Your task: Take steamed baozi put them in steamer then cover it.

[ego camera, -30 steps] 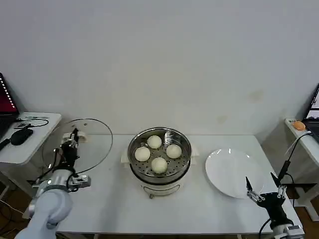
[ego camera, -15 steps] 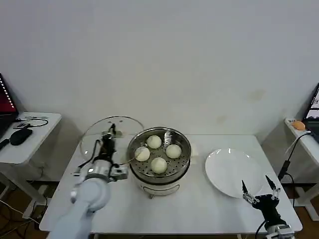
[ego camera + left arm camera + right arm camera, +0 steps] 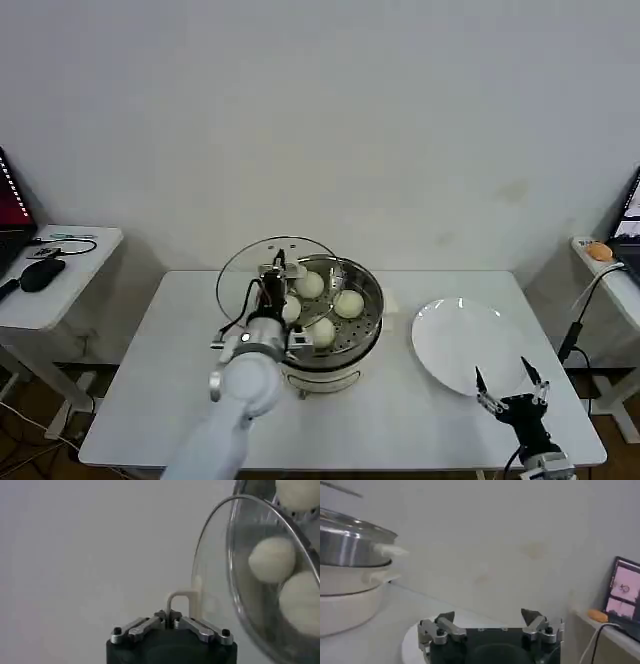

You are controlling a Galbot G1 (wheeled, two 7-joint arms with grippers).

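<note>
Over the last second we have carried the lid (image 3: 275,272) from the left of the frame, out over the table's left edge, rightward to the centre, where it now overlaps the left rim of the steamer (image 3: 345,345) and partly screens two of the buns (image 3: 349,303). Our left gripper (image 3: 272,292), clamped on the lid's handle (image 3: 181,602), has travelled with it, the arm now reaching up from the bottom centre. Our right gripper (image 3: 510,392), fingers spread, has drifted slightly left and lower at the bottom right, just below the plate (image 3: 450,345).
</note>
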